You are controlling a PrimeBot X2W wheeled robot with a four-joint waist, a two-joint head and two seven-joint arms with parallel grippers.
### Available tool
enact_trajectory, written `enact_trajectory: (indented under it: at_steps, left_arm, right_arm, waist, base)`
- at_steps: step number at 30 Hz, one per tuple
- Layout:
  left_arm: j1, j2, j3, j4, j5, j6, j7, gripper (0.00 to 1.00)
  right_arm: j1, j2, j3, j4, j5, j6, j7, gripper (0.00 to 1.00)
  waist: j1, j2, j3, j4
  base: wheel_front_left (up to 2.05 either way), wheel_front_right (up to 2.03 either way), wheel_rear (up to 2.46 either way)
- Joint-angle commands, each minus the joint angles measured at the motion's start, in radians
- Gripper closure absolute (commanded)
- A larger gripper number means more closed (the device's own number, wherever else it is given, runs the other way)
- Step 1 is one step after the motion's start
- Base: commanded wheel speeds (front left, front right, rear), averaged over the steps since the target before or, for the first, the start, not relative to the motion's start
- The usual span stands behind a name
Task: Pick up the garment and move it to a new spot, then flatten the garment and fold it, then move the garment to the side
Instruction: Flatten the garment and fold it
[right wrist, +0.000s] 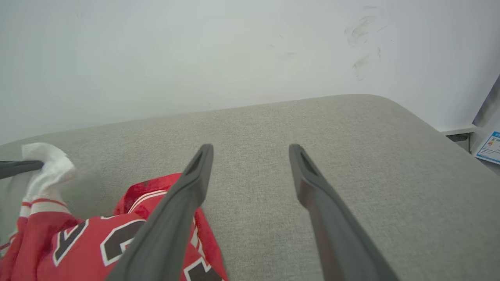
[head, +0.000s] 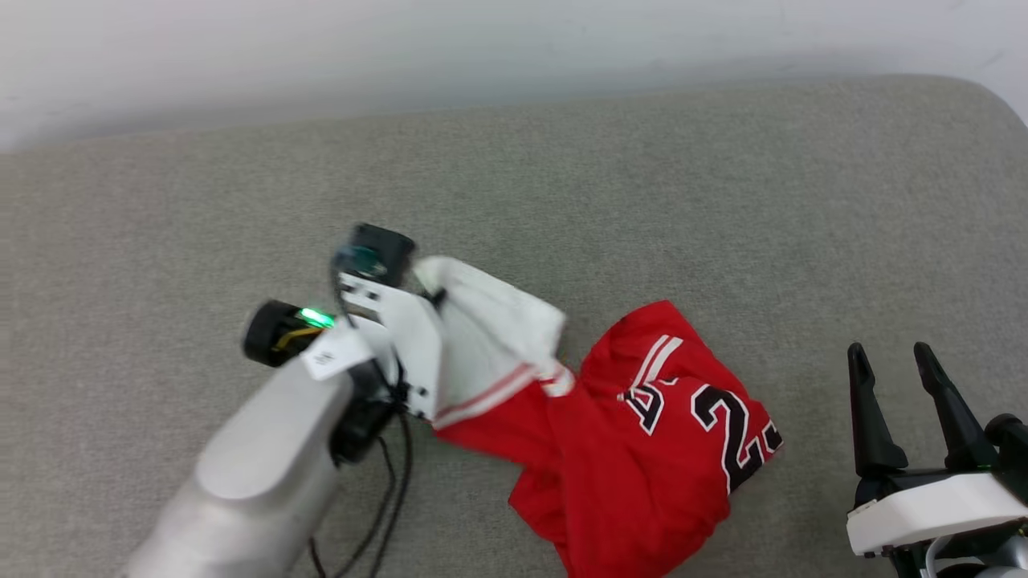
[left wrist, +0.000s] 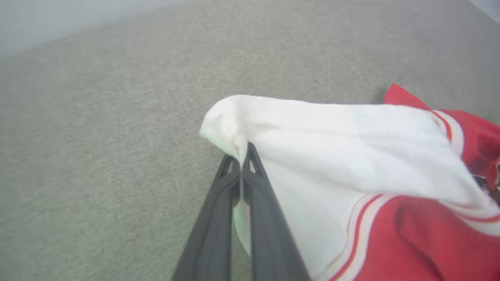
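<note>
1. Your garment (head: 642, 449) lies in a crumpled heap on the grey cushion (head: 562, 160), right of centre in the head view. It is thin red cloth in soft, bunched folds.
2. Black numerals (head: 735, 429) with a white outline face up on the heap. They are creased and partly cut off by a fold.
3. One white sleeve (head: 490, 321) with red stripe trim is raised off the heap toward the left and drawn into a tent-like peak.
4. Your left gripper (left wrist: 243, 158) is clamped on that sleeve's tip. Its two dark tapered fingers are pressed together with white cloth pinched between them.
5. Your right gripper (head: 891, 353) is at the lower right with its jaws spread wide and nothing between them. Its long matte fingers stand apart from the garment's right edge.
6. The cushion is flat, coarse woven fabric with a rounded far-right corner.
7. The left forearm is pale and smooth. Black cables (head: 393, 490) hang under it, and a green light (head: 317, 318) glows at the wrist.
8. Behind the cushion is a white wall (right wrist: 195, 50) with faint scuff marks.
</note>
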Motion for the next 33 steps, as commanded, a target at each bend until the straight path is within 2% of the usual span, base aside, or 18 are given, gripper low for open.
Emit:
enact_trajectory:
  at_steps: [1,8,13,19,24,25,26,27,33]
  left_arm:
    - [0.002,0.029,0.026,-0.013,-0.007,0.019,-0.021,1.00]
    - [0.144,0.161,0.181,-0.115,-0.082,0.130,-0.069,1.00]
    - [0.339,0.208,0.283,-0.171,-0.166,0.208,-0.102,1.00]
    - [0.556,0.169,0.328,-0.198,-0.249,0.249,-0.139,1.00]
    - [0.635,0.117,0.312,-0.191,-0.279,0.221,-0.166,1.00]
    - [0.633,0.111,0.312,-0.193,-0.277,0.215,-0.182,0.74]
    - [0.626,0.111,0.312,-0.197,-0.267,0.214,-0.199,0.12]
    - [0.619,0.109,0.314,-0.203,-0.258,0.211,-0.221,0.00]
    - [0.586,0.106,0.319,-0.246,-0.208,0.186,-0.341,0.00]
  right_arm:
    - [0.001,0.002,0.000,-0.001,0.004,-0.001,0.001,0.00]
    - [0.016,0.002,-0.011,-0.009,0.008,-0.001,0.007,0.00]
    - [0.018,0.002,-0.019,-0.017,0.010,-0.001,0.010,0.00]
    - [0.017,0.002,-0.027,-0.019,0.008,-0.001,0.014,0.00]
    - [0.025,0.002,-0.041,-0.027,-0.005,-0.001,0.031,0.00]
    - [0.028,0.002,-0.044,-0.029,-0.009,-0.001,0.036,0.00]
    - [0.029,0.002,-0.046,-0.030,-0.011,-0.001,0.041,0.00]
    - [0.031,0.002,-0.046,-0.031,-0.014,-0.001,0.046,0.00]
    - [0.051,0.002,-0.050,-0.040,-0.016,-0.001,0.071,0.00]
  waist:
    - [-0.0001,0.0000,-0.012,0.015]
    - [-0.0001,0.0000,-0.021,0.046]
    - [-0.0001,0.0000,-0.013,0.061]
    - [-0.0001,0.0000,-0.013,0.078]
    - [-0.0001,0.0000,-0.037,0.097]
    - [-0.0001,0.0000,-0.043,0.101]
    - [-0.0001,0.0000,-0.051,0.104]
    - [-0.0001,0.0000,-0.062,0.105]
    - [-0.0001,0.0000,-0.109,0.107]
  base:
    - [0.00,0.00,0.00]
    - [0.00,0.00,0.00]
    - [0.00,0.00,0.00]
    - [0.00,0.00,0.00]
    - [0.00,0.00,0.00]
    - [0.00,0.00,0.00]
    - [0.00,0.00,0.00]
    - [0.00,0.00,0.00]
    - [0.00,0.00,0.00]
